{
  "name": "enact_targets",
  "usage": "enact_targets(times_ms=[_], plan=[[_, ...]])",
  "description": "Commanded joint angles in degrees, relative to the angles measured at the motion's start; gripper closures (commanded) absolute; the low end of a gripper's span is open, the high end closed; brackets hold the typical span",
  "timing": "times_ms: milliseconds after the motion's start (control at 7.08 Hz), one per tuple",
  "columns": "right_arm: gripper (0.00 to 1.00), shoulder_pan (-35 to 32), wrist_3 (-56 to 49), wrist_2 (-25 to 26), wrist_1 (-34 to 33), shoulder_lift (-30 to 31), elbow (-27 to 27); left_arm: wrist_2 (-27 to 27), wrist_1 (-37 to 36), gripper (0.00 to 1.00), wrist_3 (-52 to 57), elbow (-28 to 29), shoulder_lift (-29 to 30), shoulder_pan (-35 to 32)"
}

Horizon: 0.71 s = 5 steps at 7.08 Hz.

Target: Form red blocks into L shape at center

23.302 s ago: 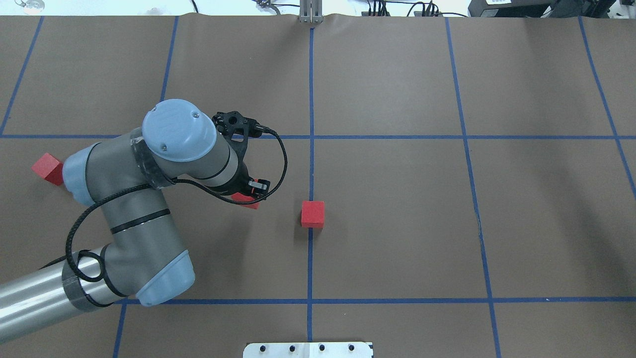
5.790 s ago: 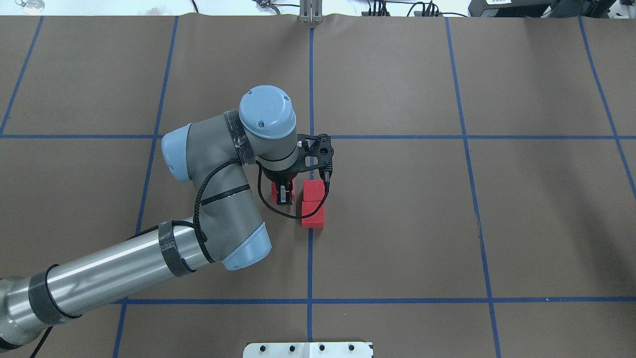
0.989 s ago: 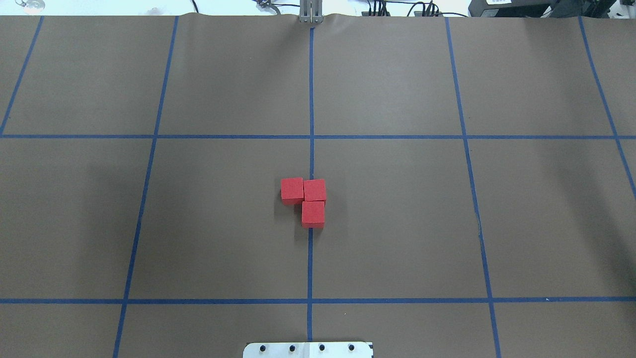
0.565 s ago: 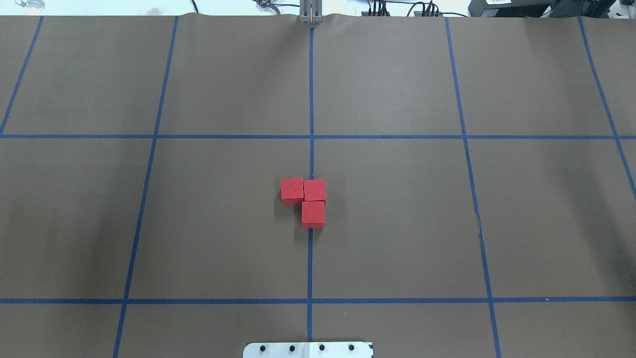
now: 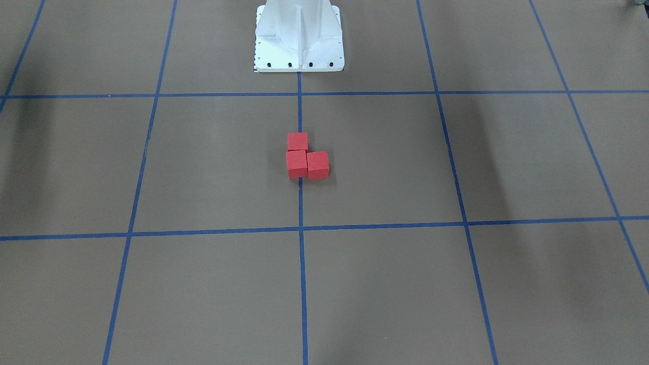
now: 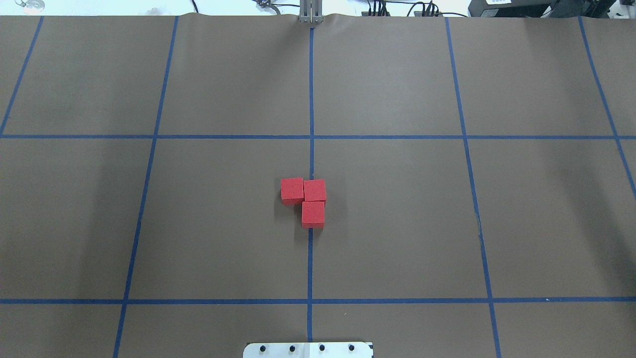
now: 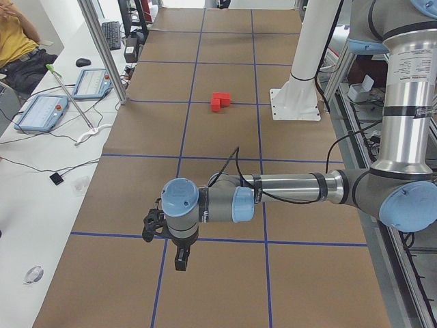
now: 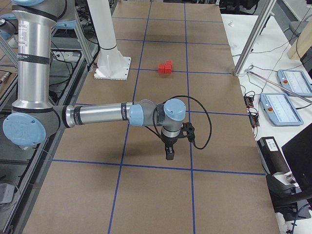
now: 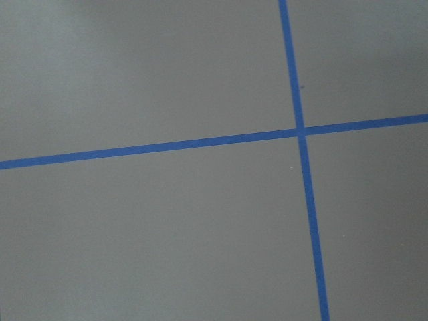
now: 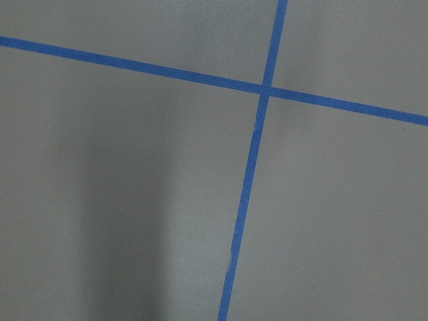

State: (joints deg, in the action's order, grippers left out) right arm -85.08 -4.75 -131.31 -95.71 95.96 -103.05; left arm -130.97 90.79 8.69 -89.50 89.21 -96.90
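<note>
Three red blocks lie touching in an L on the brown floor at the center, on and beside the middle blue tape line (image 6: 311, 159). In the overhead view one block (image 6: 292, 191) sits left of the corner block (image 6: 314, 190), and the third (image 6: 313, 214) sits nearer the robot. They also show in the front view (image 5: 297, 164) and both side views (image 7: 220, 102) (image 8: 165, 68). My left gripper (image 7: 179, 263) hangs far from them at the table's left end. My right gripper (image 8: 169, 156) hangs at the right end. I cannot tell whether either is open or shut.
The white robot base (image 5: 299, 38) stands behind the blocks, and its plate edge (image 6: 308, 349) shows in the overhead view. A side bench with tablets (image 7: 42, 113) and a person lie beyond the table edge. Aluminium posts (image 8: 251, 41) stand at the far edge.
The left arm, which earlier set blocks down at the center, has left the overhead view. Over the last second the three blocks have not moved.
</note>
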Motion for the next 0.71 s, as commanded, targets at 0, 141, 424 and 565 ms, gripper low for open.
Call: enact_targets(times_ms=[0,141,424,565], plan=[[0.01,0.0,0.0,-0.1,0.0,0.1,0.1,0.4,0.4,0.0,-0.5,-2.2,-1.0,0.1],[0.01,0.0,0.0,0.0,0.0,0.5,0.1,0.5,0.5,0.0,-0.5,-3.0,-1.4,0.2],[0.01,-4.5,-0.1,0.1,0.0,2.6,0.2,0.2,0.7,0.0,-0.5,-3.3,-1.4,0.2],[0.01,-6.1,-0.1,0.1,0.0,3.1,0.3,0.1,0.7,0.0,-0.5,-3.3,-1.4,0.2]])
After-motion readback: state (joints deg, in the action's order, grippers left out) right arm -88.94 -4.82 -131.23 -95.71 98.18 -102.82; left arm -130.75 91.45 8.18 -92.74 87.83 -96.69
